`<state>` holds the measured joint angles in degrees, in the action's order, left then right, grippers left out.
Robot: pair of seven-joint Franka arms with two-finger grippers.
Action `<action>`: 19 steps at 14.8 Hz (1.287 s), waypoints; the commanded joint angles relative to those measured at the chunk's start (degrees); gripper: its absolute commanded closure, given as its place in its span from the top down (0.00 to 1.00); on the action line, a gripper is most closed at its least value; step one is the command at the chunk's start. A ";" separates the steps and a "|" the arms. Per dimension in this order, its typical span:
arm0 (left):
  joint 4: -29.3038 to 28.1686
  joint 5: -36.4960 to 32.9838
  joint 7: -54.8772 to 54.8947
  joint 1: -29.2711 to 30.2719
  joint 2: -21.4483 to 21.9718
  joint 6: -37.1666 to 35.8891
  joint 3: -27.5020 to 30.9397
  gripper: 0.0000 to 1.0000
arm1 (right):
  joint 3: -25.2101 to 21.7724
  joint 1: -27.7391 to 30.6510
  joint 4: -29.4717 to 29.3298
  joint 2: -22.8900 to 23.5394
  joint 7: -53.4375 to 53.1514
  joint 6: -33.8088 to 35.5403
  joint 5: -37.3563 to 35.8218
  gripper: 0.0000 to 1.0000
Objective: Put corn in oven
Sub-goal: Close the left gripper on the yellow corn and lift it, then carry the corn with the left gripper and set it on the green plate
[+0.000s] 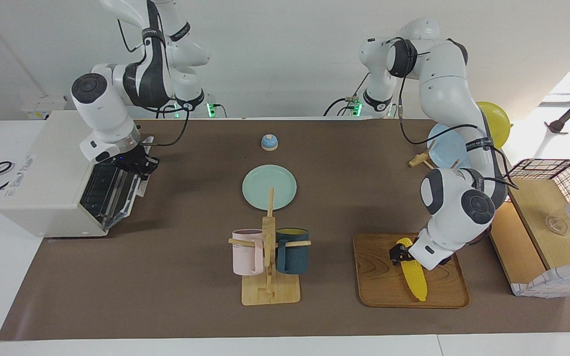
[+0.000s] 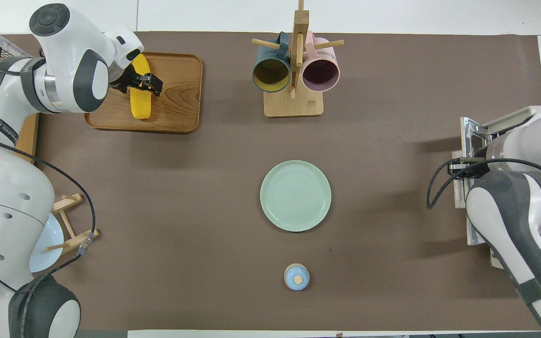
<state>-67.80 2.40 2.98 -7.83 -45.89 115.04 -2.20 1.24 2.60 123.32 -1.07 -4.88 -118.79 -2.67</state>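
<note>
Corn lies on the wooden tray at the left arm's end of the table. Left gripper is down at the cob's middle, jaws spread wide astride it. Right gripper is clamped shut on the oven door handle, the door partly lowered.

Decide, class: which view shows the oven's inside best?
The facing view: the oven has its door swung partway down by the right gripper, baring the wire rack. In the overhead view the right arm covers most of the oven; only its door edge shows.
</note>
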 commanded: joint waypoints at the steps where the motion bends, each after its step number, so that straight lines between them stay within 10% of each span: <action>1: 2.15 -0.90 0.80 -0.43 -1.22 -0.08 0.62 0.70 | -0.63 1.27 1.65 3.70 -0.05 -6.08 -0.67 0.00; 4: 2.33 -0.90 0.72 -0.35 -1.22 -0.78 0.62 0.05 | -0.63 0.83 6.48 3.62 -0.31 -13.29 -0.67 0.00; 5: 2.33 -0.56 0.63 -0.52 -1.22 -0.78 0.62 0.00 | -0.63 0.83 7.45 4.14 -0.66 -15.05 -0.67 0.00; 13: 1.28 7.09 -6.72 -0.87 8.87 -9.56 0.71 0.00 | -0.36 -1.19 7.99 8.01 -2.06 -18.49 2.14 0.00; 19: -15.75 7.18 -20.35 -6.92 25.39 -12.83 0.09 0.00 | -0.19 -6.81 1.94 8.46 -6.55 -13.94 3.38 0.00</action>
<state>-72.60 8.70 -12.49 -11.86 -27.90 100.47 -2.80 1.50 -2.20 128.88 7.40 -10.16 -136.18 -0.97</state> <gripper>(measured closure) 0.436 0.991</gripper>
